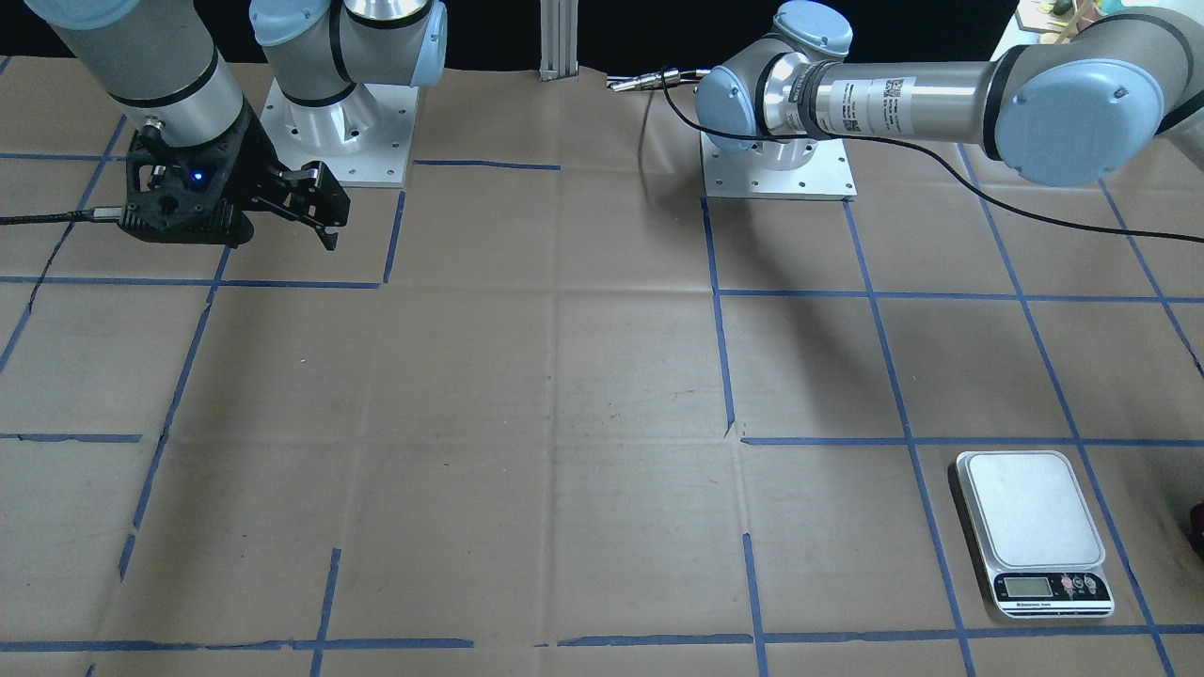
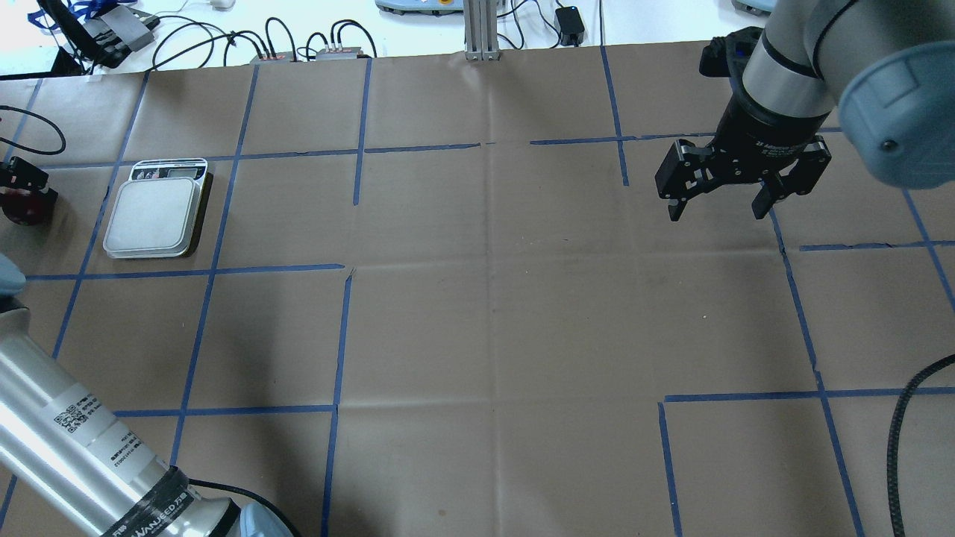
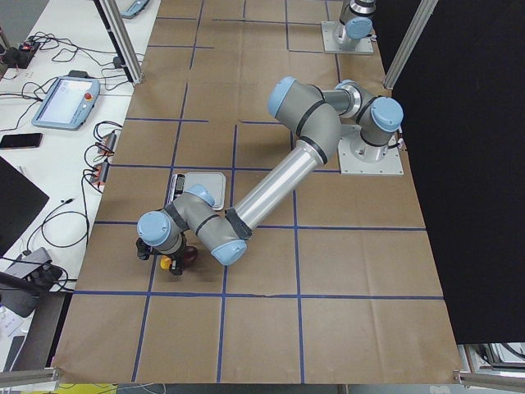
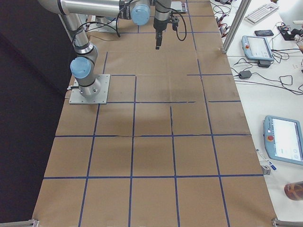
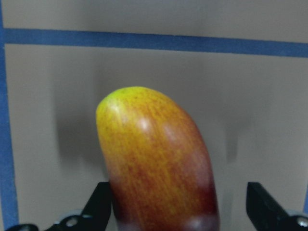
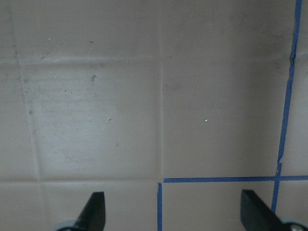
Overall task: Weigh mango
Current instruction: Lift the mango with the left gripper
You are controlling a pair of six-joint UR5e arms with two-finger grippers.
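The mango (image 5: 159,163), dark red shading to yellow at its tip, lies on the brown paper between the fingers of my left gripper (image 5: 180,197). The jaws stand wide; the left finger (image 5: 98,204) is against the fruit and the right finger (image 5: 262,204) is apart from it. In the overhead view the mango (image 2: 26,212) and the left gripper (image 2: 21,186) are at the far left edge, left of the scale (image 2: 153,216). The scale's white platform is bare. My right gripper (image 2: 716,205) is open and empty, hovering over the table's far right.
The scale (image 1: 1030,512) sits near the operators' edge of the table. The left arm's long link (image 1: 903,99) stretches over the table. Cables and boxes (image 2: 298,45) lie beyond the far edge. Blue tape lines grid the brown paper.
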